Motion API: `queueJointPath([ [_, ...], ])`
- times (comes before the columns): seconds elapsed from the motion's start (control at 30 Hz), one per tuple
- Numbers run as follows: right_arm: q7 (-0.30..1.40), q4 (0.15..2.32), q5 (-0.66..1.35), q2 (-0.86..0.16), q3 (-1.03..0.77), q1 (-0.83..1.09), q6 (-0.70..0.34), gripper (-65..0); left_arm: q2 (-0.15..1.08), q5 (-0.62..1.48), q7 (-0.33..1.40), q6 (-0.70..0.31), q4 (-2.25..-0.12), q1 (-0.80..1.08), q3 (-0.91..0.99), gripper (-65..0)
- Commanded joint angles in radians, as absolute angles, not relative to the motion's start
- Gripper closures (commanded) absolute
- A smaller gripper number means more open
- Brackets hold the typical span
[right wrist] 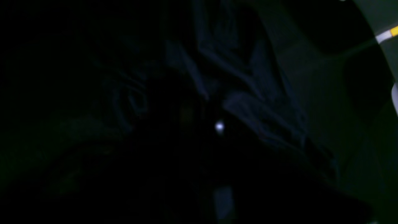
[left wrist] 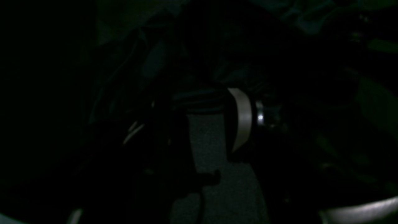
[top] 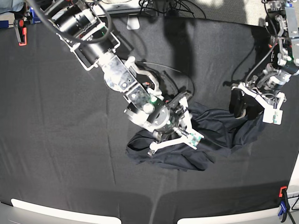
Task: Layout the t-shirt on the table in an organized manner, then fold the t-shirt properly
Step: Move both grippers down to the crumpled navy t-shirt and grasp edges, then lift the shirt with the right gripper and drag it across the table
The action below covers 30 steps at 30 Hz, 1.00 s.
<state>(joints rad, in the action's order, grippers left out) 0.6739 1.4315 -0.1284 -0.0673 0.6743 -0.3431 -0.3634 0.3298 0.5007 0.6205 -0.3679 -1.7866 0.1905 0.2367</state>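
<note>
The dark navy t-shirt lies crumpled in a heap right of the middle of the black-clothed table. My right gripper reaches in from the upper left and hangs above the heap's left part. Its dark fingers are lost against the fabric. My left gripper hangs at the shirt's upper right end, its jaws apart just above the cloth. Both wrist views are nearly black. The right wrist view shows only dim folds of the t-shirt. In the left wrist view a grey finger pad shows faintly.
Orange clamps hold the cloth at the far left corner and the near right corner. Cables and a small white box lie along the far edge. The pale table edge runs along the front.
</note>
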Motion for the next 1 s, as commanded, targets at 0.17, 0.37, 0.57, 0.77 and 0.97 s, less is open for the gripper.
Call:
queueJointPath([
  [0.17,0.697,1.449,-0.128,-0.061,0.67,-0.368,-0.37,0.0,0.342,0.514,0.59,-0.371,-1.803,0.18,0.242,-26.0],
  [0.37,0.797,1.496,-0.127,-0.099,0.67,-0.34,-0.374,0.0,0.342,0.514,0.598,-0.37,-1.803,0.18,0.242,-26.0],
  [0.57,0.84,1.693,-0.128,-0.216,0.669,-0.22,-0.374,0.0,0.342,0.514,0.644,-0.37,-1.803,0.181,0.242,-26.0],
  [0.77,0.928,1.892,-0.128,-0.348,0.644,-0.079,-0.374,0.0,0.342,0.514,0.644,-0.369,-1.803,0.181,0.242,-26.0],
  [0.97,0.998,1.993,-0.127,-0.471,0.57,0.055,-0.374,0.0,0.342,0.513,0.644,-0.368,-1.803,0.18,0.242,-26.0],
])
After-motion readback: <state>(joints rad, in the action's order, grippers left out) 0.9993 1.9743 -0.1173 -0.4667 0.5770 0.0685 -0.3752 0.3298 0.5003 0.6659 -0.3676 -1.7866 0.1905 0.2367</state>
